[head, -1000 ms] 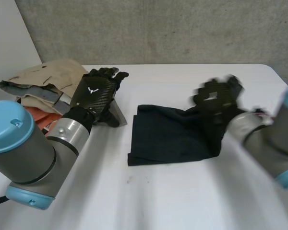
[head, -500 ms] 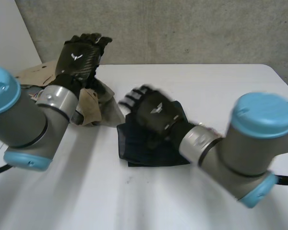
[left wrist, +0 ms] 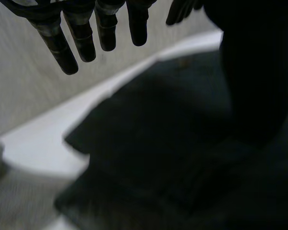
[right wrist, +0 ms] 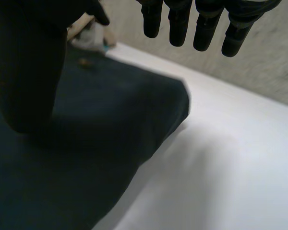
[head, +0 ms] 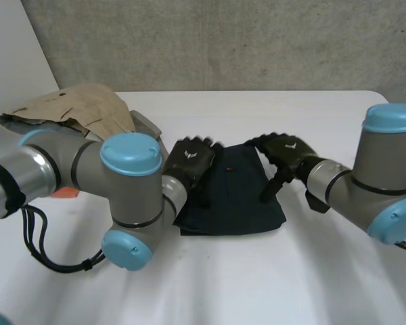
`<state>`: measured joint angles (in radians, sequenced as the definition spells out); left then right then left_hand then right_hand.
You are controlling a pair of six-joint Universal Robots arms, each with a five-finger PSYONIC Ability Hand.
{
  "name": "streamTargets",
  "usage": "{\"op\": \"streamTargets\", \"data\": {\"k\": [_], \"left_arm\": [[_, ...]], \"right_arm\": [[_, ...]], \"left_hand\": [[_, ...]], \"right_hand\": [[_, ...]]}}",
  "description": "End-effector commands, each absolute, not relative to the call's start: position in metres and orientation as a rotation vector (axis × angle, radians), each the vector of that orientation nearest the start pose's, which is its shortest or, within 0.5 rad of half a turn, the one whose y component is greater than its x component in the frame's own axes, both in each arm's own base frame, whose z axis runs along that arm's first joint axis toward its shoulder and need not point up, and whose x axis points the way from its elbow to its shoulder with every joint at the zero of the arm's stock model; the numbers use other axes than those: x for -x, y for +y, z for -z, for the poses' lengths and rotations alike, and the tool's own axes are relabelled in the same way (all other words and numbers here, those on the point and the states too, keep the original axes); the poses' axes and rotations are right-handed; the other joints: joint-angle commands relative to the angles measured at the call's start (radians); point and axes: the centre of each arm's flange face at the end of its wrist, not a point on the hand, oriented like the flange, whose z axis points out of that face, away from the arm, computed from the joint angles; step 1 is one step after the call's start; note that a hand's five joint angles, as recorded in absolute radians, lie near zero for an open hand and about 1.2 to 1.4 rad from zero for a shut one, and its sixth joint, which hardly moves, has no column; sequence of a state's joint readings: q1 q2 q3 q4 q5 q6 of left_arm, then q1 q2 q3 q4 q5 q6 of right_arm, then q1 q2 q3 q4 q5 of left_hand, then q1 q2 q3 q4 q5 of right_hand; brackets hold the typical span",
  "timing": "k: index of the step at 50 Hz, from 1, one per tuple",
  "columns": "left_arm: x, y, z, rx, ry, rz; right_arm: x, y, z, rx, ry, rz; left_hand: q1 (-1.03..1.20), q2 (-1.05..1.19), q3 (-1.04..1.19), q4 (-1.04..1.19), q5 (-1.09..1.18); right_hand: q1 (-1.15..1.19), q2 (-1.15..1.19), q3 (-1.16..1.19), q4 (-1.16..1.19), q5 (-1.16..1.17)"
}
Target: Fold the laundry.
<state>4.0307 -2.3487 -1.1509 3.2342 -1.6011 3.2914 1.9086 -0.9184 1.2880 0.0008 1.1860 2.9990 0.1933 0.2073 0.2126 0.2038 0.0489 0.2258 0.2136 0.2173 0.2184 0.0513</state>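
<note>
Head view puts the folded dark garment at the centre of the frame, flat on the white counter. Your hands flank it: the left hand at its left edge, the right hand over its right edge. One hand on each side looks to me like squaring or smoothing the fold so the cloth won't skid.

In the left wrist view the fingers are straight and slightly apart above the dark garment, gripping nothing. In the right wrist view the fingers also hang loose and parted, empty, over the dark garment near the edge where it meets bare counter.

At the upper left of the head frame a pile of beige laundry sits close beside the dark piece, probably the next work. The counter is plain and smooth, and a rough grey concrete wall runs across the top of the frame.
</note>
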Motion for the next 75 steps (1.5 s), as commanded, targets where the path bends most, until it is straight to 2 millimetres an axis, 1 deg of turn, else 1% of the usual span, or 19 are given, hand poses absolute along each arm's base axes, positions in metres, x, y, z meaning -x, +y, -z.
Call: {"op": "streamTargets", "data": {"k": [1,5,8,11,13,15,19,25,29,34,46,52,56,58,59,63,67,71,75], "left_arm": [[0.355,-0.264,-0.118,-1.164,2.521,1.804],[0.354,-0.264,-0.119,-1.181,2.507,1.794],[0.355,-0.262,-0.123,-1.193,2.501,1.807],[0.356,-0.263,-0.147,-1.184,2.459,1.892],[0.355,-0.264,-0.175,-1.152,2.412,1.994],[0.356,-0.262,-0.189,-1.158,2.388,2.05],[0.358,-0.258,-0.216,-1.239,2.347,2.174],[0.352,-0.253,-0.252,-1.45,2.363,2.35],[0.353,-0.238,-0.259,-1.643,2.484,2.395],[0.347,-0.231,-0.263,-1.766,2.594,2.395],[0.346,-0.228,-0.267,-1.776,2.59,2.411],[0.346,-0.227,-0.266,-1.776,2.597,2.404],[0.346,-0.227,-0.265,-1.778,2.602,2.4],[0.346,-0.227,-0.265,-1.775,2.599,2.402],[0.346,-0.227,-0.265,-1.775,2.599,2.402],[0.346,-0.227,-0.265,-1.778,2.599,2.402],[0.346,-0.226,-0.265,-1.777,2.599,2.404],[0.346,-0.227,-0.266,-1.778,2.592,2.411],[0.346,-0.227,-0.268,-1.769,2.578,2.429]], "right_arm": [[-0.292,-0.328,-0.125,0.865,2.15,1.436],[-0.29,-0.33,-0.119,0.934,2.185,1.447],[-0.288,-0.331,-0.134,1.006,2.192,1.53],[-0.286,-0.327,-0.164,1.044,2.162,1.648],[-0.282,-0.327,-0.177,1.023,2.167,1.701],[-0.274,-0.323,-0.189,0.976,2.195,1.745],[-0.265,-0.317,-0.195,0.882,2.23,1.806],[-0.249,-0.308,-0.173,0.738,2.323,1.698],[-0.24,-0.3,-0.157,0.655,2.355,1.578],[-0.252,-0.281,-0.139,0.637,2.256,1.371],[-0.268,-0.29,-0.108,0.592,2.22,1.294],[-0.276,-0.291,-0.104,0.607,2.22,1.306],[-0.28,-0.295,-0.099,0.604,2.221,1.32],[-0.283,-0.297,-0.099,0.597,2.204,1.342],[-0.283,-0.299,-0.099,0.582,2.198,1.356],[-0.278,-0.314,-0.11,0.44,2.166,1.447],[-0.278,-0.329,-0.134,0.348,2.099,1.543],[-0.259,-0.363,-0.148,0.255,2.08,1.645],[-0.226,-0.402,-0.153,0.172,2.095,1.742]], "left_hand": [[-0.019,-0.033,-0.038,-0.029,-0.049],[-0.019,-0.033,-0.038,-0.029,-0.049],[-0.015,-0.029,-0.034,-0.026,-0.045],[-0.018,-0.032,-0.037,-0.028,-0.048],[-0.019,-0.033,-0.038,-0.029,-0.049],[-0.019,-0.033,-0.038,-0.029,-0.049],[-0.019,-0.033,-0.038,-0.029,-0.049],[-0.009,-0.023,-0.028,-0.02,-0.039],[-0.003,-0.017,-0.023,-0.014,-0.033],[0.006,-0.009,-0.014,-0.005,-0.025],[0.006,-0.009,-0.014,-0.005,-0.025],[0.006,-0.009,-0.014,-0.005,-0.025],[0.006,-0.009,-0.014,-0.005,-0.025],[0.006,-0.009,-0.014,-0.005,-0.025],[0.006,-0.009,-0.014,-0.005,-0.025],[0.006,-0.009,-0.014,-0.005,-0.025],[0.006,-0.009,-0.014,-0.005,-0.025],[0.006,-0.009,-0.014,-0.005,-0.025],[0.003,-0.011,-0.017,-0.008,-0.028]], "right_hand": [[-0.051,-0.039,-0.043,-0.044,-0.051],[-0.051,-0.039,-0.043,-0.044,-0.051],[-0.051,-0.039,-0.043,-0.044,-0.051],[-0.051,-0.039,-0.043,-0.044,-0.051],[-0.051,-0.039,-0.043,-0.044,-0.051],[-0.051,-0.039,-0.043,-0.044,-0.051],[-0.051,-0.039,-0.043,-0.044,-0.051],[-0.051,-0.039,-0.043,-0.044,-0.051],[-0.051,-0.039,-0.043,-0.044,-0.051],[-0.051,-0.039,-0.043,-0.044,-0.051],[-0.051,-0.039,-0.043,-0.044,-0.051],[-0.051,-0.039,-0.043,-0.044,-0.051],[0.275,0.287,0.283,0.282,0.275],[0.84,0.852,0.849,0.848,0.84],[1.167,1.179,1.176,1.175,1.167],[1.17,1.183,1.179,1.178,1.17],[1.17,1.183,1.179,1.178,1.17],[1.17,1.183,1.179,1.178,1.17],[1.17,1.183,1.179,1.178,1.17]]}}
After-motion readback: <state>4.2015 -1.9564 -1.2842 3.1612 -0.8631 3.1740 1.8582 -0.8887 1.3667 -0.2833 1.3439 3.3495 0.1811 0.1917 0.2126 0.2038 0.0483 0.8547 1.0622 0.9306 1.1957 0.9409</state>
